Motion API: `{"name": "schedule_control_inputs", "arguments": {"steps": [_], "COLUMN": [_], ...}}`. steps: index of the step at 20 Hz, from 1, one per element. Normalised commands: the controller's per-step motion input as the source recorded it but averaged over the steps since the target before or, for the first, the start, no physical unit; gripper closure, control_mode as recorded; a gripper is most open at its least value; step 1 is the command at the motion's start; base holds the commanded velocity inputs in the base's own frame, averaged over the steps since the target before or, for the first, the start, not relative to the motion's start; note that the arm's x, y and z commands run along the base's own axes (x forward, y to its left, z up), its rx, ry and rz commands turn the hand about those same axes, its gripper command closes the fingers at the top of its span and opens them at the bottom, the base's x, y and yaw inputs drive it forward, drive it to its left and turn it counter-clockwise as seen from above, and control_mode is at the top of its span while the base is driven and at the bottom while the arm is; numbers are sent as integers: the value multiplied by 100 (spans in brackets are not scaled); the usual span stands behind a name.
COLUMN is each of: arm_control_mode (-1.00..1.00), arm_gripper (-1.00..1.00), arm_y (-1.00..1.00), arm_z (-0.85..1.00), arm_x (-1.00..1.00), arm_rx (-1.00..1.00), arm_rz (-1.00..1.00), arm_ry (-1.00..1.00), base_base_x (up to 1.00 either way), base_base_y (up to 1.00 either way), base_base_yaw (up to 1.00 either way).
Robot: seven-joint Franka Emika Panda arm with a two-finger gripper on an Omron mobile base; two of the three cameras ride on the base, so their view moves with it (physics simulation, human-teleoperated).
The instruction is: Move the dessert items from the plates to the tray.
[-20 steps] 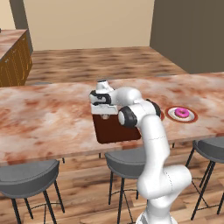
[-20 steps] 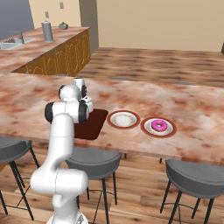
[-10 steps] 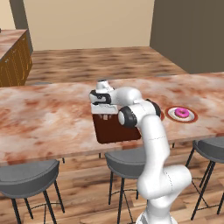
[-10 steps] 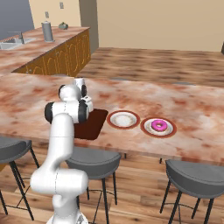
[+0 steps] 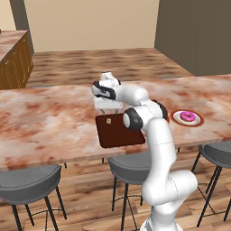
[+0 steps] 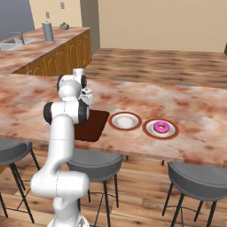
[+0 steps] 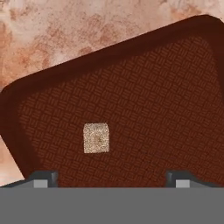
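Note:
My gripper hangs open just above the dark brown tray, its fingertips set wide apart with nothing between them. The tiny tan lump lies free on the tray, below the hand. From the left base view the lump sits near the far left corner of the tray, under my gripper. To the right of the tray stands an empty plate. The pink-frosted donut rests on the second plate further right.
The tray and plates stand on a long marbled pink countertop near its front edge. Grey bar stools line that edge below. A second counter with a sink and a canister runs at the far left.
My jaws have gone from shut to wide open, and the tan lump now lies loose on the tray. The arm has lifted the hand up, away from the tray.

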Motion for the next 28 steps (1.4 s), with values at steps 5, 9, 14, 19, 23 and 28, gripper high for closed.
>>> {"name": "schedule_control_inputs", "arguments": {"steps": [5,9,14,19,23,28], "arm_control_mode": [-100,-100,-100,-100,-100,-100], "arm_gripper": [-100,-100,-100,-100,-100,-100], "arm_y": [-62,-98,-100,-95,-96,-77], "arm_z": [50,30,31,33,6,-2], "arm_x": [-1,-30,-61,-89,-87,-36], "arm_rx": [0,0,0,-4,-1,-7], "arm_rz": [-1,0,0,-1,6,8], "arm_ry": [18,4,0,-9,-43,-43], "base_base_x": [0,0,0,0,0,0], "base_base_y": [0,0,0,0,0,0], "base_base_yaw": [0,0,0,0,0,0]}}
